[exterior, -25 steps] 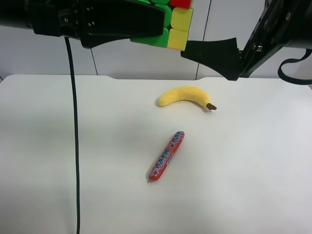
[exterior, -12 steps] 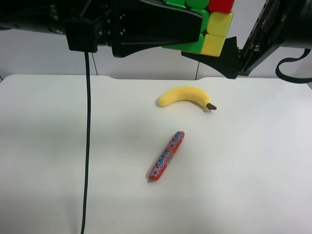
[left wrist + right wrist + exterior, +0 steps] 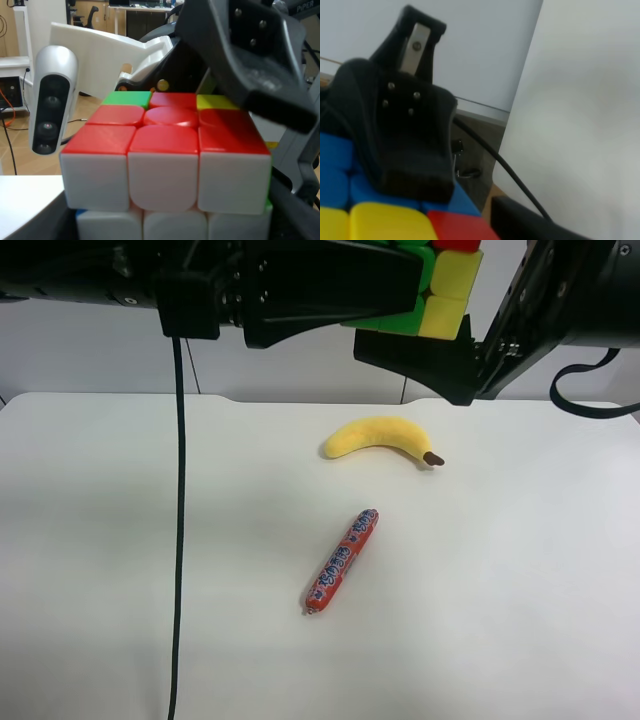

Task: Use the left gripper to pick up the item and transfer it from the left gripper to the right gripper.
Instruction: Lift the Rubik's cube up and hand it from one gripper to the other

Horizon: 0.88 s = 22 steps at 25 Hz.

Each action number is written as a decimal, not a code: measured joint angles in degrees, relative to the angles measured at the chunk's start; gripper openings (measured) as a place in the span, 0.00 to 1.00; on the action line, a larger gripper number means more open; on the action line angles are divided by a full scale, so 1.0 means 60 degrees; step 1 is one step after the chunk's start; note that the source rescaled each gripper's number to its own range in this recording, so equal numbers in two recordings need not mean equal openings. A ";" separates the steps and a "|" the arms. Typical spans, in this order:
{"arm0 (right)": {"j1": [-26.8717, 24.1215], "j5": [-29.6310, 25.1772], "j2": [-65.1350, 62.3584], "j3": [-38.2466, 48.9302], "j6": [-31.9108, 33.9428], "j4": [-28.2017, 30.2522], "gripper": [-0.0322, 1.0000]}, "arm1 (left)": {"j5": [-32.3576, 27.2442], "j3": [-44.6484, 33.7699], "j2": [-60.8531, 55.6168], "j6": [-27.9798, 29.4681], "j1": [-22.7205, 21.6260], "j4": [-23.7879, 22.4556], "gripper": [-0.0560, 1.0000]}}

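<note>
The puzzle cube (image 3: 447, 288) hangs high above the table at the top of the exterior view, held in my left gripper (image 3: 400, 290), which is shut on it. In the left wrist view the cube (image 3: 165, 165) fills the middle, red face up, white face toward the camera. My right gripper (image 3: 430, 335) is open, with one finger (image 3: 420, 352) just under the cube and one finger (image 3: 250, 55) above its far corner. The right wrist view shows the cube's blue, yellow and red stickers (image 3: 385, 220) with a left finger (image 3: 405, 135) pressed on them.
A yellow banana (image 3: 382, 436) lies on the white table (image 3: 120, 540) below the grippers. A red wrapped sausage stick (image 3: 342, 560) lies nearer the middle. The left arm's thin black cable (image 3: 178, 540) hangs down at the view's left.
The left arm has carried the cube to the right, toward the right gripper. The right gripper has shifted left, so its lower finger now lies under the cube.
</note>
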<state>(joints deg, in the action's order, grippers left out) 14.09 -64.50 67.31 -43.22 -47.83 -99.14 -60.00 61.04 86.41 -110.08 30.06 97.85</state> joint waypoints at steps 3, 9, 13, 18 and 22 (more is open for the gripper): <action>0.0000 0.0000 0.0000 0.0000 -0.0216 0.0000 0.73 | -0.0009 0.0000 0.0000 0.0000 0.0000 0.0000 0.06; 0.0000 -0.0002 0.0000 -0.0011 -0.0560 0.0000 0.44 | -0.0091 0.0000 0.0000 0.0000 0.0000 -0.0139 0.06; 0.0040 0.0023 0.0000 -0.0021 -0.0657 -0.0009 0.35 | -0.0117 0.0000 0.0000 -0.0061 0.0000 -0.0210 0.06; 0.0065 0.0171 0.0000 -0.0021 -0.0722 0.0010 0.35 | -0.0105 0.0000 0.0000 -0.0081 0.0000 -0.0273 0.06; 0.0076 0.0284 0.0000 -0.0021 -0.0730 0.0067 0.35 | -0.0074 0.0000 0.0000 -0.0091 0.0000 -0.0346 0.06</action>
<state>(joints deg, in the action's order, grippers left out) 14.55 -62.80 67.31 -43.35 -52.21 -98.73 -60.44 61.04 86.41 -110.62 30.06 95.77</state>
